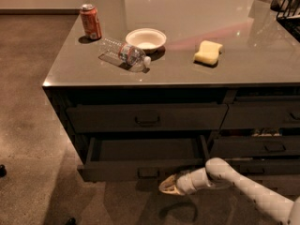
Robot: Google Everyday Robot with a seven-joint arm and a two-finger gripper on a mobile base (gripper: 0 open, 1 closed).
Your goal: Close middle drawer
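Observation:
The middle drawer is pulled out from the dark cabinet, its long dark tray open to view and a small bar handle at the centre of its low front. My gripper is at the end of the white arm that comes in from the lower right. It sits just below and in front of the drawer front, a little right of the handle, pointing left. It holds nothing.
On the grey countertop are a red soda can, a lying plastic bottle, a white bowl and a yellow sponge. The shut top drawer is above. Narrower drawers are at right. Brown floor lies left.

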